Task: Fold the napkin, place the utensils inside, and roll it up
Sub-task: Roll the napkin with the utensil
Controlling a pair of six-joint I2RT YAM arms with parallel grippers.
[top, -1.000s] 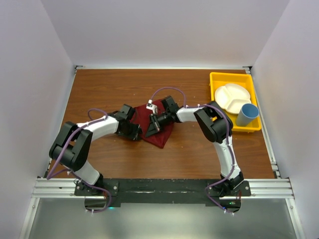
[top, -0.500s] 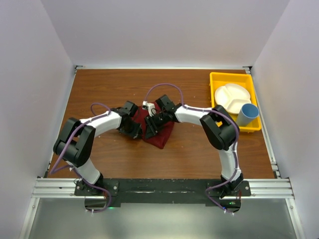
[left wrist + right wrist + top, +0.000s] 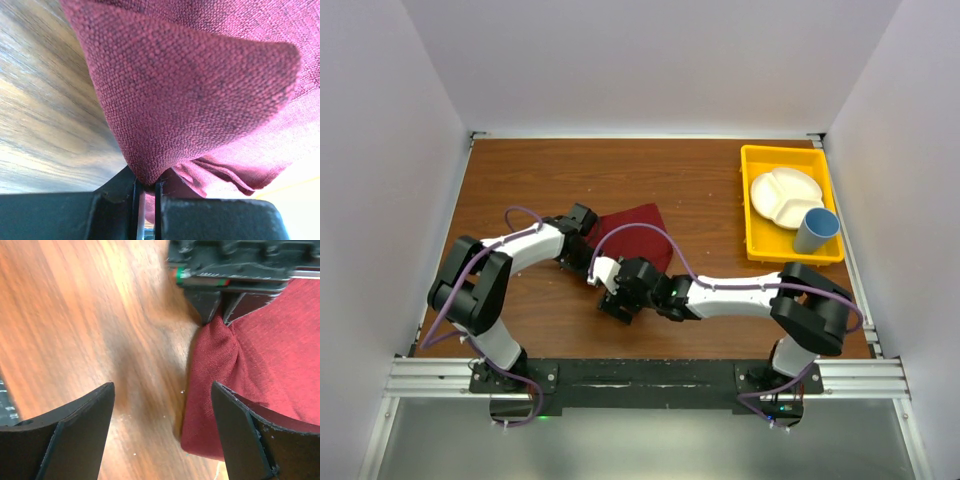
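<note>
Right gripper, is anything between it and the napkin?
Nothing visible. The open right gripper hangs over the wooden table right beside the napkin; the left gripper pinches a fold of it.

Napkin mid-table, tray at the right edge, 2 grippers at the napkin's near-left side

The napkin (image 3: 630, 213) lies on the table (image 3: 540, 180) a little left of centre. A fold at its near-left edge is caught between the jaws of the left gripper (image 3: 146, 187), which reaches in from the left. The right gripper (image 3: 162, 390) sits just in front of the napkin, nearer the arm bases. It faces the left gripper, with bare table between its 2 fingers and the napkin's edge by 1 of them. Well apart to the right, the tray (image 3: 746, 205) lies along the table's right edge. In it the plate (image 3: 785, 197) lies toward the far end and the cup (image 3: 817, 231) stands at the near-right corner, just beside the plate.
</note>
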